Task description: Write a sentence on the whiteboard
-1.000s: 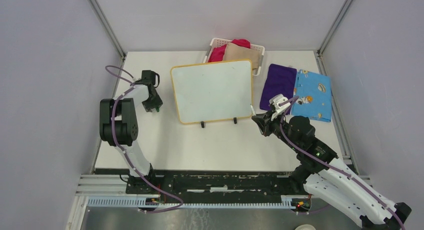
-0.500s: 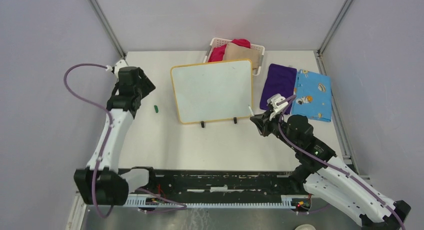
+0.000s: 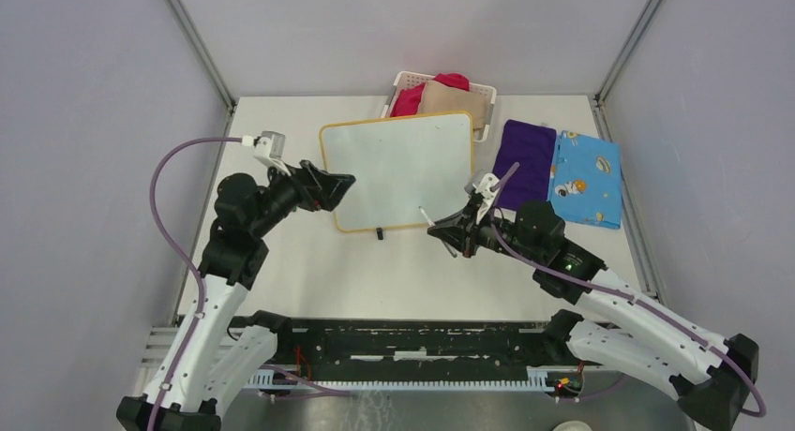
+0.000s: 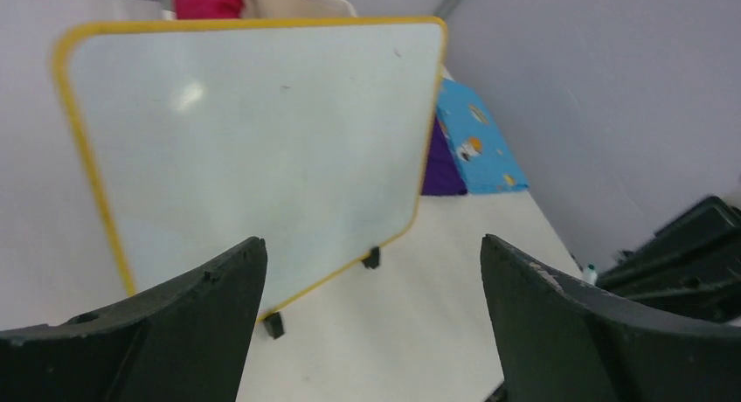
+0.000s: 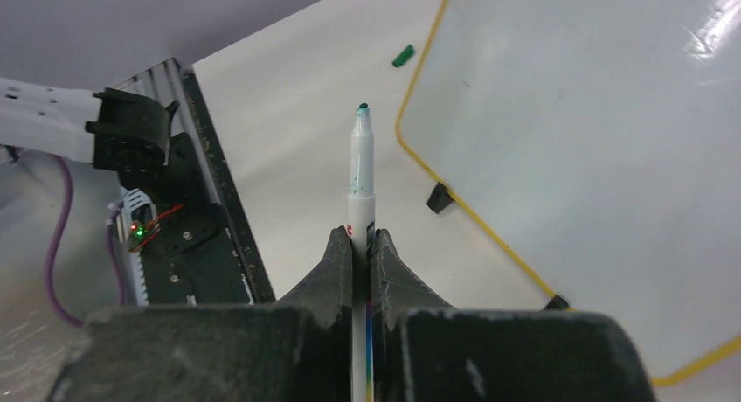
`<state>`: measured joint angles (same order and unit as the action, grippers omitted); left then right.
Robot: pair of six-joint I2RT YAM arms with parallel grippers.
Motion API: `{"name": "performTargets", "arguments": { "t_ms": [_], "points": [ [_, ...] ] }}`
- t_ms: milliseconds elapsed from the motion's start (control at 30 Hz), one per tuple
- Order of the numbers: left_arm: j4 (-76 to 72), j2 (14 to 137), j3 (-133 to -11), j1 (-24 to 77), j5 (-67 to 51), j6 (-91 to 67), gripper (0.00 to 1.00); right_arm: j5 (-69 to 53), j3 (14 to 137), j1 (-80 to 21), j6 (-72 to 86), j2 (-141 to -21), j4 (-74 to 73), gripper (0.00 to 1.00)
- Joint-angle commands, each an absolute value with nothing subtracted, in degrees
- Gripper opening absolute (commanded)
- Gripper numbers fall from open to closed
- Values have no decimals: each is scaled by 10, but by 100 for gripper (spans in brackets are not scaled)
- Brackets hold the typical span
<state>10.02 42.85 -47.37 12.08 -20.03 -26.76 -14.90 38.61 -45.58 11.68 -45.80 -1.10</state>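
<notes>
The whiteboard [image 3: 398, 173], white with a yellow frame, stands tilted on two black feet at the table's middle. Its face [image 4: 262, 140] is blank, and no sentence shows on it. My left gripper [image 3: 342, 181] hovers at the board's lower left corner, its jaws open and empty [image 4: 371, 242]. My right gripper [image 3: 457, 232] is shut on a white marker [image 5: 362, 170]. The marker's green tip is bare and points left, in front of the board's lower edge [image 5: 472, 214] and clear of it. A green cap [image 5: 403, 56] lies on the table left of the board.
A white basket [image 3: 484, 86] with red and tan cloths stands behind the board. A purple cloth [image 3: 522, 159] and a blue patterned cloth [image 3: 586, 178] lie at the right. A black rail [image 3: 403, 342] runs along the near edge.
My left arm swung right to the board's lower left corner and its jaws opened wider. The right arm carried the marker left, along the board's lower edge.
</notes>
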Motion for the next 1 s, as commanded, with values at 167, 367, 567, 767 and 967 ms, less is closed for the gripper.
{"name": "performTargets", "arguments": {
  "t_ms": [167, 367, 567, 767, 967],
  "points": [
    [-86, 431, -451, 201, -366, -320, 100, -242, 398, -487, 175, -504, 139, 0],
    [-82, 435, -447, 229, -443, -288, 100, -286, 429, -499, 182, -536, 144, 0],
    [-70, 451, -453, 255, -495, -289, 92, -301, 439, -514, 185, -554, 154, 0],
    [-56, 447, -455, 266, -518, -281, 87, -305, 450, -517, 186, -566, 159, 0],
    [-54, 462, -455, 286, -536, -283, 75, -311, 451, -518, 199, -571, 184, 0]
  ]
}}
